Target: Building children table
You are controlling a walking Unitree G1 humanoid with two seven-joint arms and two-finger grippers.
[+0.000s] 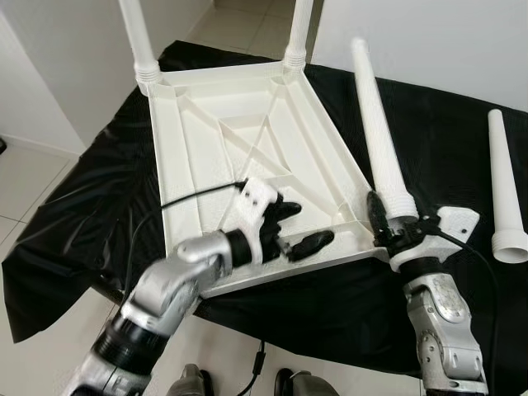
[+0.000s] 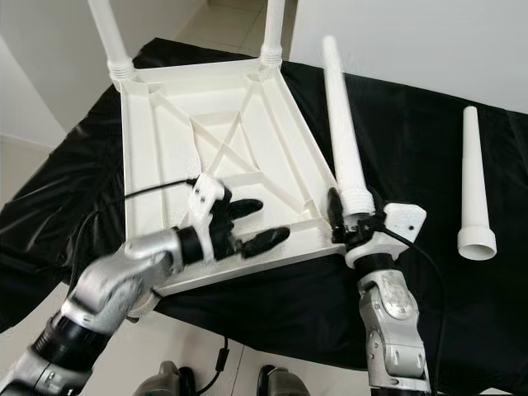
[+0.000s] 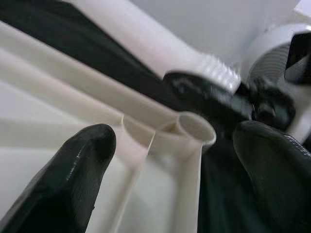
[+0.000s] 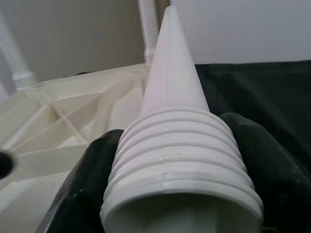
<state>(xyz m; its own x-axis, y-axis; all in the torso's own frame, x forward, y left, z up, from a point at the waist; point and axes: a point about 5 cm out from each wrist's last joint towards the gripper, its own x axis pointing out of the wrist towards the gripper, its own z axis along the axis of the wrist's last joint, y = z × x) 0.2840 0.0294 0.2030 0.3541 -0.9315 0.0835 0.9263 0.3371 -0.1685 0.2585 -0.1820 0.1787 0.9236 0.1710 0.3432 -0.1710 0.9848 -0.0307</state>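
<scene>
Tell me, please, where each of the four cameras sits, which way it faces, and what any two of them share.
Left eye view: on the head, looking forward and down at the upturned tabletop on black cloth; both silver arms show.
Right eye view: the head's other eye, same scene; a loose leg lies aside.
Left wrist view: along the left gripper toward an empty corner socket.
Right wrist view: along the right gripper, shut on the ribbed table leg.
Shared: both wrist views show that held leg and the tabletop.
</scene>
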